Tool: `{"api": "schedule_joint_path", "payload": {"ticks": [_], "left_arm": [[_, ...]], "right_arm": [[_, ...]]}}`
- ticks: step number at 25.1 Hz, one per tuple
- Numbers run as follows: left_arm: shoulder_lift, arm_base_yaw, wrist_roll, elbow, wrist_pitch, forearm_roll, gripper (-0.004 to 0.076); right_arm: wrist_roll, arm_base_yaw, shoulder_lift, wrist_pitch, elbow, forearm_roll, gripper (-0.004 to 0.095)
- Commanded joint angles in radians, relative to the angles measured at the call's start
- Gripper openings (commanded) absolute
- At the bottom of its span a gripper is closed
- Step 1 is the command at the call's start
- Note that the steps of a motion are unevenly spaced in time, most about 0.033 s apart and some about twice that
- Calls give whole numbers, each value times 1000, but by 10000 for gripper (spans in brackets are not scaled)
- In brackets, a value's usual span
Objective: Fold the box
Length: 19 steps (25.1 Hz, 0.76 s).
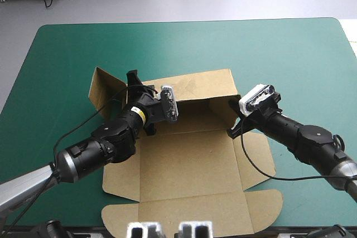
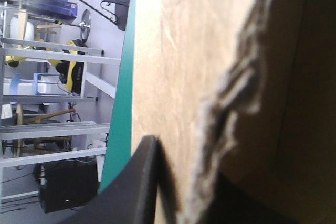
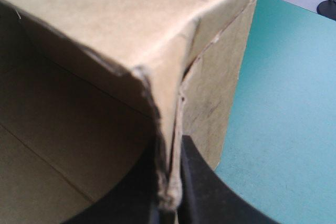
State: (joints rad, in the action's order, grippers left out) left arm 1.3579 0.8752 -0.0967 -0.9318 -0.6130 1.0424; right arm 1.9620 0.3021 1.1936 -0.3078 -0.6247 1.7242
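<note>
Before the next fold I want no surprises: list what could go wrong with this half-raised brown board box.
The black right hand pinches the brown cardboard box at a frayed corner where layers are separating; a pull could tear it or break the grip. The side flap beyond the left hand stands loose and untucked, so the raised far wall may sag if either hand lets go.

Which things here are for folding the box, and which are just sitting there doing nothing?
For the job:
- the box, brown, some walls already raised
- the left hand, shut on the board at the box's left side
- the right hand, shut on a wall edge at the box's right side

Just there:
- the teal-green cover under the box
</note>
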Motion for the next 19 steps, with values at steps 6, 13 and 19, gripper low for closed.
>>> {"api": "schedule_joint_path", "payload": {"ticks": [6, 13, 19], "left_arm": [[-106, 89, 49, -78, -57, -266, 482], [-185, 365, 112, -163, -251, -379, 482], [-202, 428, 109, -372, -420, -498, 400]], "right_arm": [[-23, 3, -21, -92, -31, 91, -25], [-27, 3, -21, -76, -31, 91, -25], [-27, 3, -21, -48, -31, 84, -25]]}}
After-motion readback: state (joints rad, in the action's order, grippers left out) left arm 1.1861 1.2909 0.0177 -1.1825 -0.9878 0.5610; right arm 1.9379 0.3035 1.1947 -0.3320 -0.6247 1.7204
